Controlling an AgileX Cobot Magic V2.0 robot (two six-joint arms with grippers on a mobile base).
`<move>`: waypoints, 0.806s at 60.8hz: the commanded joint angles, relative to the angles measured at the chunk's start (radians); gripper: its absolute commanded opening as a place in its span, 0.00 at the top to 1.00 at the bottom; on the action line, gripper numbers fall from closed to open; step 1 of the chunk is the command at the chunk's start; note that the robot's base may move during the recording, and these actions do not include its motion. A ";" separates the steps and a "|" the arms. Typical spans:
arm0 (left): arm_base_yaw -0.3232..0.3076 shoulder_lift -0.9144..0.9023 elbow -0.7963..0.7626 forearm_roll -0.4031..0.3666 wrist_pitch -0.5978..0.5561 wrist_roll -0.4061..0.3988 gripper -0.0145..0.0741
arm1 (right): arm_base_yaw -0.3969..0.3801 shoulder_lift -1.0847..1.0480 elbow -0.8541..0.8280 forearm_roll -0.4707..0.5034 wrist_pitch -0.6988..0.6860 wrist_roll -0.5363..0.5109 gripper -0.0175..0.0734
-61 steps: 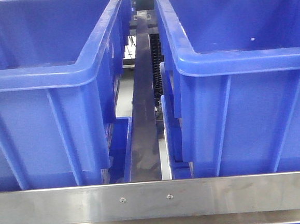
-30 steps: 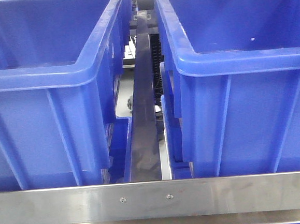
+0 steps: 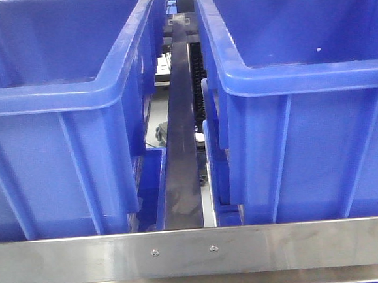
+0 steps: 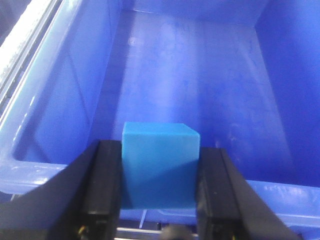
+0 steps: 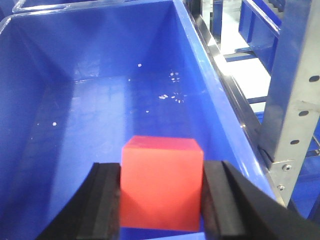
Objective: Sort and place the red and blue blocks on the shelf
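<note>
My left claw grips blue block | right claw grips red block | blue bins unmoved since before | release next

Left hand, right hand: matte black wedge-shaped fingers, broad at base; yellow flecks low on left, perhaps wiring.

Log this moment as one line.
left gripper shut on small blue cube, at blue plastic bin | right gripper shut on small red cube, at second blue bin

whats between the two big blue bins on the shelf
A long steel divider strip of the shelf runs front to back between the left bin and right bin, shown in the exterior front-facing view.
</note>
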 commanded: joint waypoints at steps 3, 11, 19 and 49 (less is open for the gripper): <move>0.002 0.004 -0.030 0.004 -0.082 -0.002 0.70 | -0.002 0.004 -0.027 -0.015 -0.099 -0.006 0.74; 0.002 0.004 -0.030 0.004 -0.082 -0.002 0.70 | -0.002 0.004 -0.027 -0.015 -0.099 -0.006 0.74; 0.002 0.004 -0.030 0.004 -0.082 -0.002 0.70 | -0.002 0.004 -0.027 -0.015 -0.099 -0.006 0.74; 0.002 0.004 -0.030 0.004 -0.082 -0.002 0.70 | -0.002 0.004 -0.027 -0.015 -0.100 -0.006 0.74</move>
